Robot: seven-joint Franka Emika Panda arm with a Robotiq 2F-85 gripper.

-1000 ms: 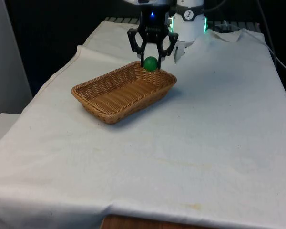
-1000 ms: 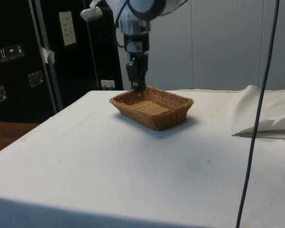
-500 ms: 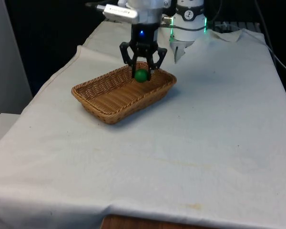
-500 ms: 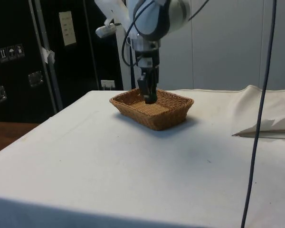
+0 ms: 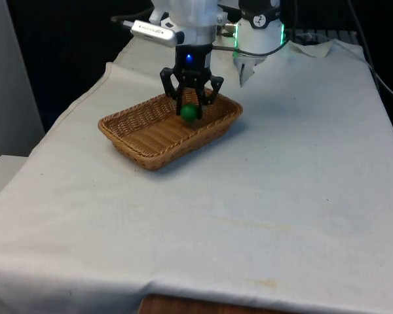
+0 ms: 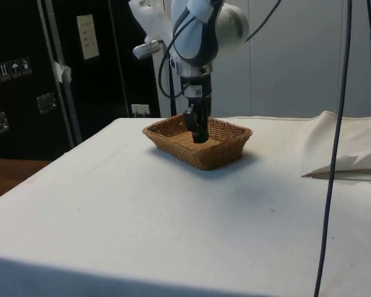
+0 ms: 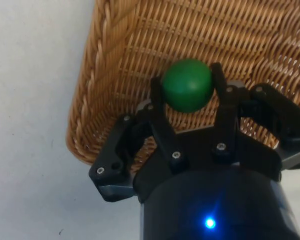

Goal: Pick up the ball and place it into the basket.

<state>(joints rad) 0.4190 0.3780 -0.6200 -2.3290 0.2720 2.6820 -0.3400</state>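
Note:
A small green ball [image 5: 188,112] [image 7: 187,85] is held between the black fingers of my gripper [image 5: 189,111] [image 7: 187,87], which is shut on it. The gripper hangs inside the rim of the woven wicker basket [image 5: 132,121] [image 6: 222,154] [image 7: 105,65], over its far end near the front view's right. In the side view the gripper [image 6: 199,133] reaches down below the basket's rim, and the ball is hard to make out there. The ball sits a little above the basket's woven floor.
The basket stands on the white cloth [image 5: 281,190] towards the far left of the table in the front view. A fold of cloth [image 6: 349,162] lies at the side view's right. A dark cable [image 6: 334,148] hangs down in front of the side camera.
The gripper has carried the ball from above the basket's far rim down and towards the front view's left, into the basket. It has stayed shut on the ball.

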